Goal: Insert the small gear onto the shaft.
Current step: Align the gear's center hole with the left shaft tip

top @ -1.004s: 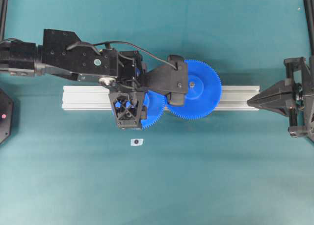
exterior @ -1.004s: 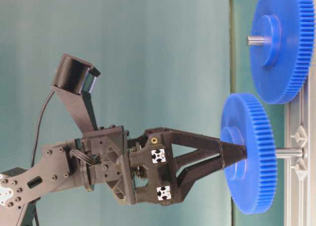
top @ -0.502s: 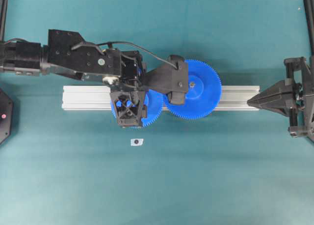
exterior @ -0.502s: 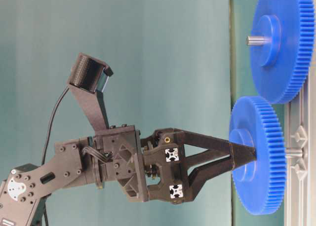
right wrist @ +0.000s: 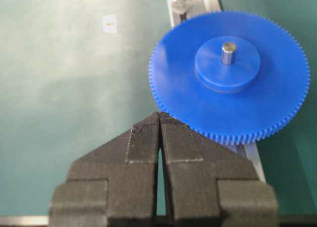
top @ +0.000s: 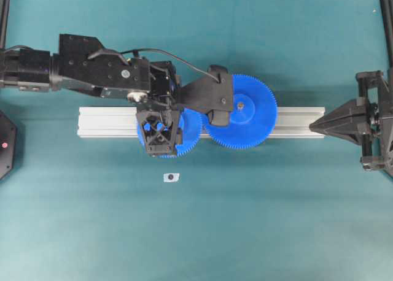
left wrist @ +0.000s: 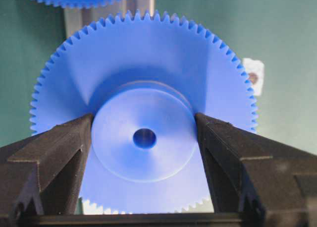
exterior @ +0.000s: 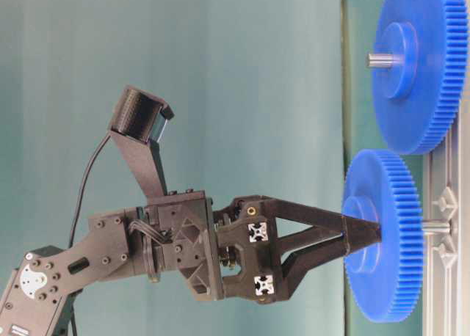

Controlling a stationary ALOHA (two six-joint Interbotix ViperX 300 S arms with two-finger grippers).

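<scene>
The small gear is blue with a raised hub. My left gripper is shut on that hub, with one finger on each side, as the left wrist view shows. The gear sits close over the rail, its teeth next to those of the wider gear. A short stub of the grey shaft shows between the gear's back and the rail; its tip is hidden by the gear. In the overhead view the left gripper covers most of the small gear. My right gripper is shut and empty at the rail's right end.
The wider gear sits on its own pin on the rail. A small white tag with a dark dot lies on the teal table in front of the rail. A black fixture stands at the left edge.
My left gripper carried the small gear toward the rail; less of the shaft now shows behind the gear. The right arm has not moved.
</scene>
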